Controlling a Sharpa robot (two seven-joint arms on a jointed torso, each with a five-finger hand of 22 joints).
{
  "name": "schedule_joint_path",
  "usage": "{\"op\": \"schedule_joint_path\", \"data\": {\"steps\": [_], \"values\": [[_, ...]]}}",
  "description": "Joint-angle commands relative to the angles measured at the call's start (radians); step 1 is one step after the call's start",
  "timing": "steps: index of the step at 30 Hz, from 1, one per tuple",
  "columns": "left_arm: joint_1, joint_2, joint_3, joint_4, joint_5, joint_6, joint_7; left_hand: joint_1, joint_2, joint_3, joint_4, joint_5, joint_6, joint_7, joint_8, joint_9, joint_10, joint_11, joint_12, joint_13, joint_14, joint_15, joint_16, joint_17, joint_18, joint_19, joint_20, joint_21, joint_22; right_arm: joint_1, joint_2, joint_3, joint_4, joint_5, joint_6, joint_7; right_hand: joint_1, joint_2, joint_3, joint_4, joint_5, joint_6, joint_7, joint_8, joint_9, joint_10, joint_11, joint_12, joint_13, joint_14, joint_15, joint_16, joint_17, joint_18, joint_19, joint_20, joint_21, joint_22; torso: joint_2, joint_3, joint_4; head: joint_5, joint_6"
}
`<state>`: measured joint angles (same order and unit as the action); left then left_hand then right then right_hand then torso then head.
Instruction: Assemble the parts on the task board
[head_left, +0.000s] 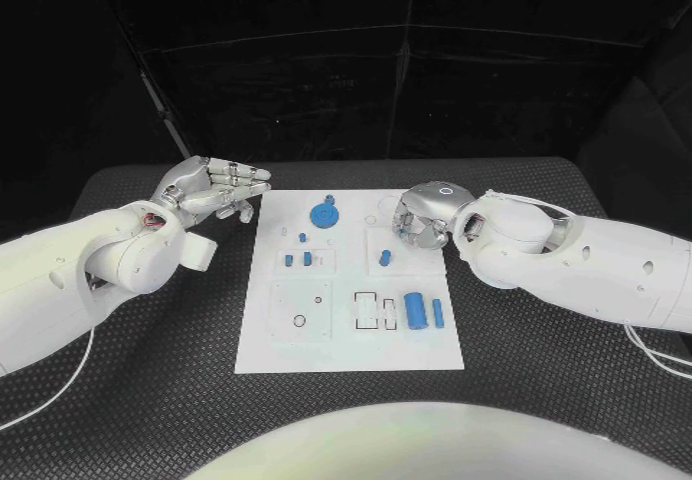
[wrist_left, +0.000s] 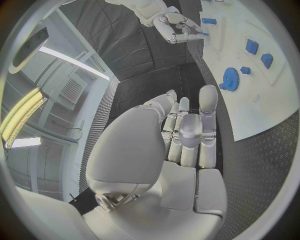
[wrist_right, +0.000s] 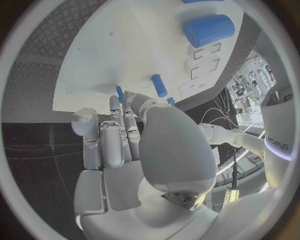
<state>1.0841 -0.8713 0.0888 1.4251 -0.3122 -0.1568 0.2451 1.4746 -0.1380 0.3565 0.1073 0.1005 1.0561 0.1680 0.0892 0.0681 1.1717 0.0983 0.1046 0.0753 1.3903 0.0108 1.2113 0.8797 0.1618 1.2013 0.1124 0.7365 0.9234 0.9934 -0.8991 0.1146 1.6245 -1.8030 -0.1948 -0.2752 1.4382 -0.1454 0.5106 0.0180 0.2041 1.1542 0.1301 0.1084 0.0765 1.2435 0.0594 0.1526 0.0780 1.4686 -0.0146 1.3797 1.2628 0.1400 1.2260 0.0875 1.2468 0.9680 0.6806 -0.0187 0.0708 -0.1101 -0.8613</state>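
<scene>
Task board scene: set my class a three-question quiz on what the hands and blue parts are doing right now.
1. True or false: the left hand holds a blue part.
2. Which hand is over the task board? A) left B) right
3. Fill in: the blue gear lies toward the board's ____ edge, seen from the robot.

Key: 1 false, its fingers are apart and hold nothing. 2 B, the right hand. 3 far.

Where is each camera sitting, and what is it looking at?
Head view: on the robot's head, looking down at the task board; both arms, left hand and right hand show.
Left wrist view: behind the left hand, which is held off the board's edge.
Right wrist view: behind the right hand, over the board.
Shared: head and left wrist views both show the blue gear.
</scene>
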Motion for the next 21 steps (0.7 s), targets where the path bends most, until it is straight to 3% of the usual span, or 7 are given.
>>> {"op": "schedule_joint_path", "data": {"steps": [1, 8, 13, 18, 21], "values": [[0.001, -0.002, 0.001, 0.003, 0.005, -0.001, 0.005, 0.012, 0.002, -0.001, -0.008, 0.002, -0.005, 0.004, -0.007, -0.002, -0.008, 0.001, 0.003, -0.001, -0.003, 0.001, -0.004, -0.001, 0.012, -0.008, 0.001, -0.006, -0.002, 0.002, -0.015, 0.001, 0.026, 0.013, -0.029, 0.004, 0.006, 0.001, -0.001, -0.006, 0.005, 0.002, 0.006, -0.005, -0.001, 0.003, 0.003, -0.004, 0.0, 0.05, -0.003, 0.007, 0.002, -0.019, 0.009, 0.0, 0.005, 0.003, 0.0, -0.001, 0.001, 0.003, -0.001], [0.001, -0.004, 0.001, 0.005, 0.005, -0.001, 0.006, 0.012, 0.002, -0.001, -0.008, 0.002, -0.005, 0.004, -0.007, -0.002, -0.008, 0.001, 0.003, -0.001, -0.003, 0.001, -0.004, -0.001, 0.012, -0.008, 0.001, -0.006, -0.002, 0.003, -0.045, 0.004, 0.109, 0.025, -0.087, 0.018, 0.008, 0.002, 0.001, -0.009, 0.009, 0.001, 0.006, -0.006, -0.001, 0.002, 0.004, -0.005, 0.0, 0.05, -0.003, 0.008, 0.004, -0.019, 0.011, 0.001, 0.008, 0.007, -0.001, -0.0032, 0.0, 0.006, 0.003], [0.001, -0.003, 0.001, 0.006, 0.005, 0.0, 0.007, 0.012, 0.002, -0.001, -0.008, 0.002, -0.005, 0.004, -0.007, -0.002, -0.008, 0.001, 0.003, -0.001, -0.003, 0.001, -0.004, -0.001, 0.012, -0.008, 0.001, -0.006, -0.002, 0.003, -0.048, 0.009, 0.166, 0.032, -0.117, 0.03, 0.009, 0.003, 0.002, -0.011, 0.011, 0.001, 0.007, -0.007, -0.002, 0.001, 0.005, -0.006, 0.0, 0.051, -0.002, 0.011, 0.008, -0.02, 0.014, 0.001, 0.011, 0.012, 0.0, -0.002, 0.0028, 0.01, 0.004], [0.001, -0.003, 0.001, 0.007, 0.005, -0.001, 0.008, 0.012, 0.002, -0.001, -0.008, 0.002, -0.005, 0.004, -0.007, -0.002, -0.008, 0.001, 0.003, -0.001, -0.003, 0.001, -0.004, -0.001, 0.012, -0.008, 0.001, -0.006, -0.002, 0.003, -0.039, 0.011, 0.194, 0.042, -0.132, 0.043, 0.009, 0.003, 0.003, -0.012, 0.012, 0.001, 0.007, -0.007, -0.002, 0.001, 0.005, -0.006, 0.0, 0.051, -0.002, 0.011, 0.009, -0.021, 0.015, 0.001, 0.012, 0.014, 0.0, -0.0032, 0.0036, 0.017, 0.005], [0.001, -0.003, 0.001, 0.007, 0.005, -0.001, 0.009, 0.012, 0.002, -0.001, -0.008, 0.002, -0.005, 0.004, -0.007, -0.002, -0.008, 0.001, 0.003, -0.001, -0.003, 0.001, -0.004, -0.001, 0.012, -0.008, 0.001, -0.006, -0.002, 0.003, -0.03, 0.011, 0.203, 0.05, -0.142, 0.052, 0.01, 0.003, 0.003, -0.012, 0.012, 0.001, 0.008, -0.007, -0.002, 0.001, 0.005, -0.006, 0.0, 0.051, -0.002, 0.013, 0.011, -0.021, 0.016, 0.001, 0.013, 0.016, 0.001, -0.0019, 0.002, 0.027, 0.004]]}}
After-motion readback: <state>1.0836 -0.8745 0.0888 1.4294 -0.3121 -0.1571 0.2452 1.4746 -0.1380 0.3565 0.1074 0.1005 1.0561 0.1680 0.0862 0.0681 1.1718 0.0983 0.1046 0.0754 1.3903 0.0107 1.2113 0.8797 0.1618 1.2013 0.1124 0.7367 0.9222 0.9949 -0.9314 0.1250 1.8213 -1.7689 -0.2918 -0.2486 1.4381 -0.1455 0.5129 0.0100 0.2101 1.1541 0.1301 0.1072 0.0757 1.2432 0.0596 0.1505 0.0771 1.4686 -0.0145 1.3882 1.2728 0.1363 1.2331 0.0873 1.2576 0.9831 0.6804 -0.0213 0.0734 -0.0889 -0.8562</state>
